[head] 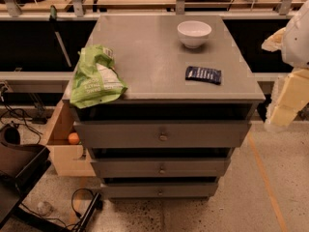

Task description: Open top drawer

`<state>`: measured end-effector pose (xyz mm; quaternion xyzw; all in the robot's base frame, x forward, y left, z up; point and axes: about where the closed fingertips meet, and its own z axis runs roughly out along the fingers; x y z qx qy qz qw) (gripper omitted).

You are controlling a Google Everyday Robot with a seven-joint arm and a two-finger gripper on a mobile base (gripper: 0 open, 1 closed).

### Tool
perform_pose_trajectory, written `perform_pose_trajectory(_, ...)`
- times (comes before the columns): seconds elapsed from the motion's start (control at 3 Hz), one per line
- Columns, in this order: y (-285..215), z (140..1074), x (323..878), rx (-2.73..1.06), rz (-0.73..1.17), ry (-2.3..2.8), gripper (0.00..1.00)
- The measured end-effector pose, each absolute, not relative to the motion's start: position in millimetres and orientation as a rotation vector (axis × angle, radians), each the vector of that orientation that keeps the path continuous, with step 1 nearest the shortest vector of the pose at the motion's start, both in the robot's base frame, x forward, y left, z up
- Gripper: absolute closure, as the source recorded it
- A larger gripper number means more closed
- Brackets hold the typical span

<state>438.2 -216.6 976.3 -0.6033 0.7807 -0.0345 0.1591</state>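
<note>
The top drawer [161, 133] is the widest of three grey drawers in a grey cabinet at the centre of the camera view. It has a flat front and a small round metal knob [163, 137]. A dark gap shows between its front and the cabinet top. Two narrower grey drawers [161, 168] sit below it. My gripper [286, 98] shows as pale yellow and white shapes at the right edge, level with the cabinet top. It is to the right of the drawer and apart from it.
On the cabinet top lie a green chip bag [96, 79], a white bowl [194, 33] and a dark blue packet [203, 74]. A pale wooden box drawer [65, 153] with an orange [73, 138] stands left of the cabinet. A black object [19, 170] and cables lie at the bottom left.
</note>
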Motion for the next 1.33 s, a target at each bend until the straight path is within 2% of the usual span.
perform_pose_trajectory(0.67,-221.1,969.4,435.9,-1.682,-0.133,2.223,0.00)
perform_pose_trajectory(1.33,-224.5,913.7,405.7,-1.652,-0.193,2.075,0.00)
